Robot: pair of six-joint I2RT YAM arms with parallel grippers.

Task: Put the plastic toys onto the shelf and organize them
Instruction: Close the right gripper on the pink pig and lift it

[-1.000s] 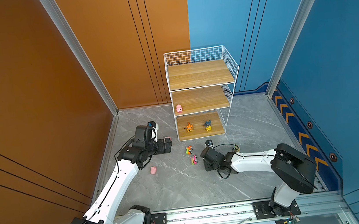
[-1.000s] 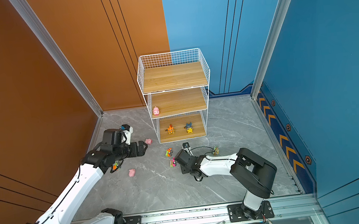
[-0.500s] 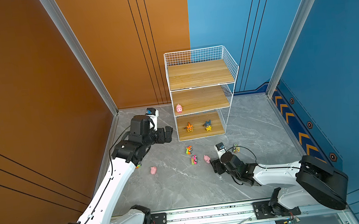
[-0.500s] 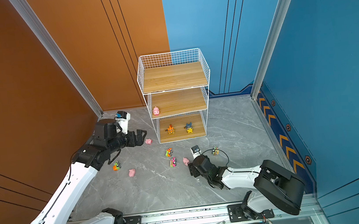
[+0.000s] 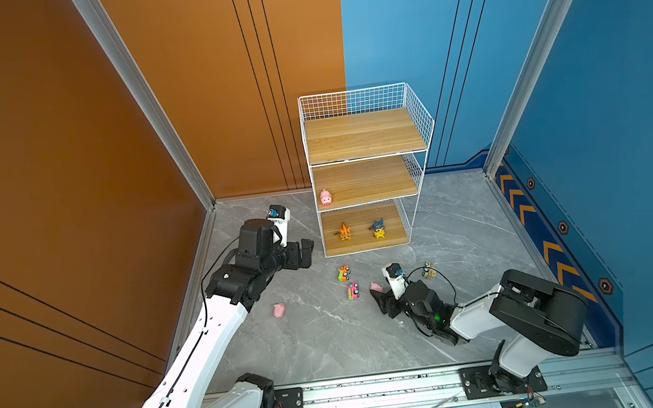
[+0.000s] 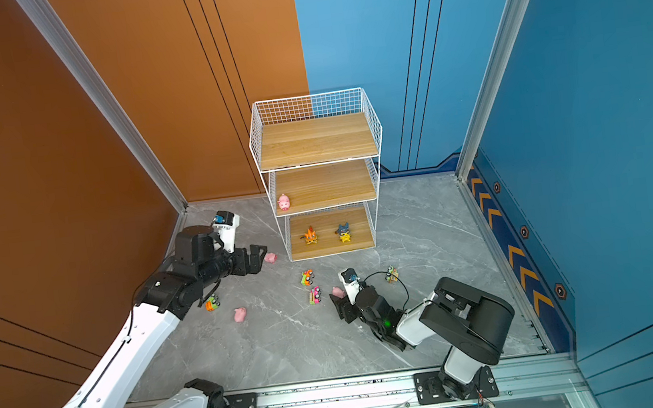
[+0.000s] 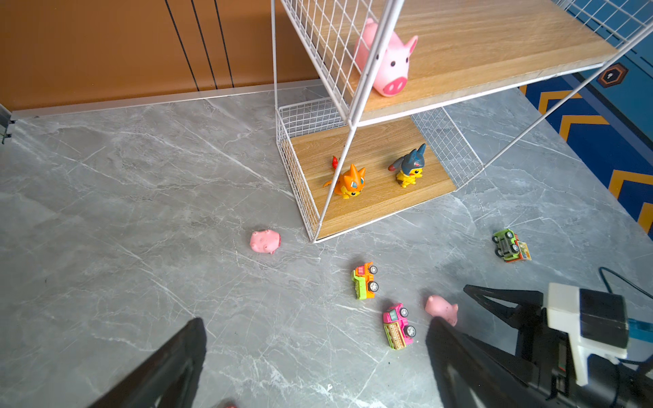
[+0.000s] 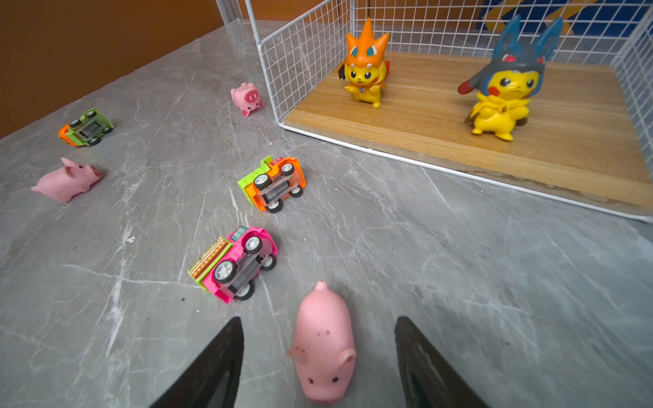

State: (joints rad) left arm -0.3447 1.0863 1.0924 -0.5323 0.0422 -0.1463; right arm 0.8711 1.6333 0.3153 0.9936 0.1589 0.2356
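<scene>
The shelf (image 5: 363,136) stands at the back centre in both top views.
- Top board: bare.
- Middle board: one pink pig (image 5: 325,197) stands upright at the front left corner.
- Bottom board: the orange figure (image 5: 345,232) is on the left and the blue-and-yellow figure (image 5: 378,228) on the right. Both stand, and they are apart from each other.

On the floor (image 5: 331,338), below the shelf in the frame:
- The orange-and-green car (image 5: 343,273) and the pink car (image 5: 353,291) are near each other. In the right wrist view both are tipped on their sides with wheels showing.
- The green car (image 5: 429,272) lies right of centre, near the right arm's cable (image 5: 443,273).
- The second pig (image 5: 279,310) lies left of centre, well apart from the shelf.
- The third pig (image 6: 270,257) lies near the shelf's lower left corner, just beside the left claw's tips in that top view.
- The upturned car (image 6: 212,304) is at the left, partly under the left arm, with its wheels up.

The right gripper (image 8: 317,319) is low over the floor, centre right. Its jaws are partly spread astride the fourth pig (image 8: 325,342). There is a gap on both sides and no contact, and the pig rests on the floor.

The left gripper (image 5: 307,253) is above the floor, left of the bottom tier. Its jaws are wide with nothing between them.
</scene>
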